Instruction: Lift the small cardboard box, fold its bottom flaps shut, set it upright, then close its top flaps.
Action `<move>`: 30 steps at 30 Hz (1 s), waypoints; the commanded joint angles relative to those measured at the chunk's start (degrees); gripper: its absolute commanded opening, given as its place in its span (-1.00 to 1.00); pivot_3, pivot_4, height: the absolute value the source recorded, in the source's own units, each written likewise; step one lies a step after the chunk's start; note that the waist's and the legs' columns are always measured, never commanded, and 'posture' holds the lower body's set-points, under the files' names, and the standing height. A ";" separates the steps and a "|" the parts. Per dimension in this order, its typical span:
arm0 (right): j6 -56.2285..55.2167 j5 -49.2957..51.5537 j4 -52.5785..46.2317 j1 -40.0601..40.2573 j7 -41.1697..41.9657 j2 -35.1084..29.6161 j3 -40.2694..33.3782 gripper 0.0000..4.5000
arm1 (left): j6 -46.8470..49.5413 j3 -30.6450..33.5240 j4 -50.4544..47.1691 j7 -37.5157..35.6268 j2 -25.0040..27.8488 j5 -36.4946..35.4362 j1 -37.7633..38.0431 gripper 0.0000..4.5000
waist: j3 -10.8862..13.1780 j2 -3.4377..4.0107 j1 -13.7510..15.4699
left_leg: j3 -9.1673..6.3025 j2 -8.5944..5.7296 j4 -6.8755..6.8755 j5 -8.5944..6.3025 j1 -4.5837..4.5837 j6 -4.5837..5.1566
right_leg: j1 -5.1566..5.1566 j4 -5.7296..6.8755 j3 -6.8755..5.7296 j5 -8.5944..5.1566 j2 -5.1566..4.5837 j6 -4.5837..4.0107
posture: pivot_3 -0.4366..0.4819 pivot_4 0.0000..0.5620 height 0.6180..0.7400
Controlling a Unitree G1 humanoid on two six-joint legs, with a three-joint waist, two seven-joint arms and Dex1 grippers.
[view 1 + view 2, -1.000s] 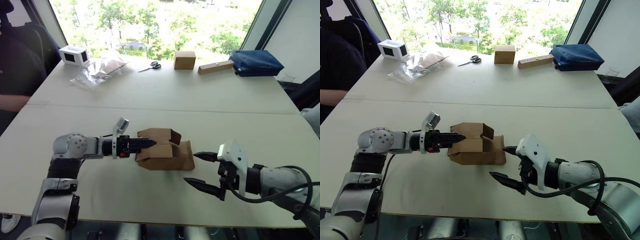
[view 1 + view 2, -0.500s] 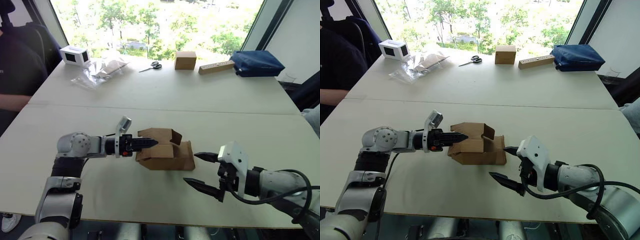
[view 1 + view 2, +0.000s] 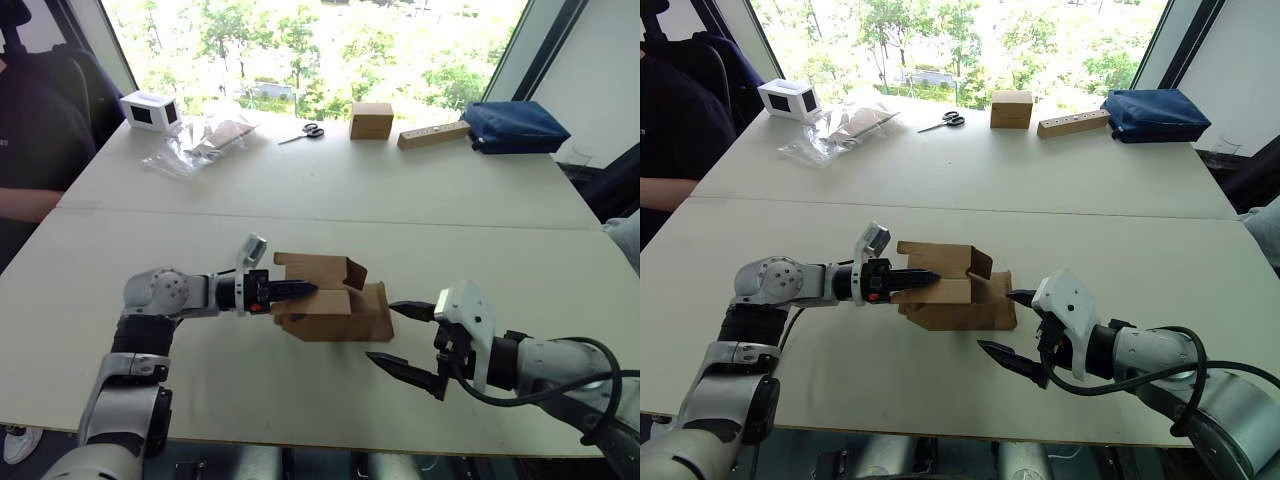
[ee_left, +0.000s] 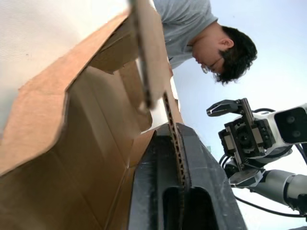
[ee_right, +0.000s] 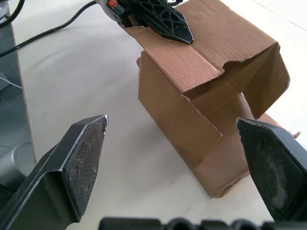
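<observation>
The small cardboard box [image 3: 338, 308] lies on its side at the near middle of the white table [image 3: 300, 190]. Its flaps stand open, one of them [image 3: 322, 268] sticking up over the open end; I cannot tell top flaps from bottom flaps. My left gripper [image 3: 303, 289] reaches in from the left and is shut on the box's upper cardboard panel, whose corrugated edge [image 4: 176, 153] runs between the black fingers [image 4: 201, 191]. My right gripper [image 3: 381, 331] hovers just right of the box, open and empty, its fingers [image 5: 81, 158] apart from the cardboard [image 5: 192, 91].
Along the far edge sit a white device [image 3: 148, 110], clear plastic bags [image 3: 200, 140], scissors [image 3: 310, 130], a cube-like brown box [image 3: 371, 120], a long tan block [image 3: 432, 134] and a blue bag [image 3: 512, 126]. A person [image 3: 30, 130] sits at the far left.
My left gripper has closed on the box's upper panel and pushed slightly right, tipping the box a little. The right gripper has stayed open and almost still.
</observation>
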 commanded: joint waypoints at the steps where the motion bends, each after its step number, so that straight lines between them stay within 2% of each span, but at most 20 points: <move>1: -0.81 0.25 -1.80 0.17 0.08 0.41 -0.02 1.00 | -0.38 -0.13 -0.90 -1.37 0.28 -0.09 -0.72 -0.98 | 0.00 0.00 -0.01 | 0.00 0.00 0.00 0.00 0.00 0.00 | 0.00 0.00 0.00 0.00 0.00 0.00 | -0.05 -0.47 1.00; 7: 0.44 10.08 0.37 -1.84 -3.90 4.40 -6.42 1.00 | -5.59 0.45 -5.97 -6.33 3.53 -0.10 -0.43 -0.98 | -0.01 0.02 -0.08 | 0.00 0.02 0.00 0.00 0.00 0.00 | 0.00 0.00 0.00 0.00 0.01 0.00 | -0.05 -0.47 1.00; 11: -0.32 18.62 4.27 -4.33 -8.37 6.45 -12.01 1.00 | -12.81 -1.39 -11.20 -11.63 7.97 2.36 -0.89 -0.98 | 0.00 0.00 -0.07 | 0.00 0.03 0.00 0.00 0.00 -0.01 | 0.00 0.01 -0.01 -0.05 0.00 -0.11 | -0.05 -0.47 1.00; 14: -2.20 25.32 7.96 -8.57 -13.28 8.78 -14.92 1.00 | -20.95 -2.38 -14.41 -14.27 10.83 5.84 -2.96 -0.98 | -0.01 0.02 -0.03 | 0.00 0.03 0.00 0.00 0.00 -0.01 | 0.00 0.00 0.00 -0.09 -0.03 -0.18 | -0.05 -0.47 1.00; 16: -5.21 29.25 11.67 -15.74 -18.76 12.75 -14.74 1.00 | -26.80 -3.25 -15.88 -15.94 12.68 8.92 -7.56 -0.98 | 0.10 -0.16 -0.05 | 0.00 0.02 0.00 0.00 0.00 -0.01 | 0.01 0.01 -0.01 -0.09 -0.04 -0.19 | -0.05 -0.47 1.00; 19: -6.82 28.35 14.91 -22.12 -22.18 15.72 -13.12 0.68 | -28.68 -3.52 -15.41 -15.47 12.39 9.96 -13.45 -1.00 | 0.11 -0.14 0.06 | 0.01 0.01 0.01 0.05 -0.02 -0.07 | -0.02 0.01 0.00 -0.02 -0.01 -0.28 | -0.05 -0.47 1.00; 22: -7.76 26.38 17.86 -27.60 -23.79 17.38 -11.13 0.21 | -31.45 -4.14 -16.64 -14.69 11.40 11.23 -15.17 -1.00 | -0.01 0.05 -0.06 | 0.02 0.00 0.01 0.01 -0.04 0.01 | -0.01 -0.01 -0.01 0.08 0.00 -0.10 | -0.05 -0.47 1.00; 25: -9.28 25.25 20.78 -31.55 -24.44 19.19 -10.29 -0.29 | -32.31 -3.76 -17.11 -14.51 10.45 10.84 -16.52 -1.00 | 0.04 0.05 -0.39 | 0.10 0.00 0.00 -0.03 -0.06 0.08 | -0.03 -0.06 0.01 0.10 0.01 -0.02 | -0.05 -0.47 1.00; 28: -10.32 25.12 22.81 -33.77 -24.65 20.80 -10.40 -0.90 | -33.26 -3.53 -17.27 -14.58 9.66 11.01 -17.23 -1.00 | 0.05 0.06 -0.45 | 0.10 0.02 0.00 -0.03 -0.14 0.08 | -0.12 -0.04 0.01 0.16 0.03 0.09 | -0.05 -0.47 1.00; 29: -10.46 25.38 23.13 -34.19 -24.75 21.13 -10.51 -0.98 | -33.44 -3.48 -17.39 -14.56 9.47 11.02 -17.28 -1.00 | 0.05 0.06 -0.45 | 0.09 0.02 0.00 -0.03 -0.14 0.08 | -0.11 -0.04 0.00 0.16 0.04 0.09 | -0.05 -0.47 1.00; 30: -10.52 25.52 23.33 -34.45 -24.82 21.35 -10.58 -0.98 | -33.56 -3.44 -17.44 -14.53 9.37 10.96 -17.31 -1.00 | 0.05 0.06 -0.45 | 0.08 0.03 0.00 -0.03 -0.13 0.08 | -0.11 -0.02 0.00 0.16 0.04 0.09 | -0.05 -0.47 1.00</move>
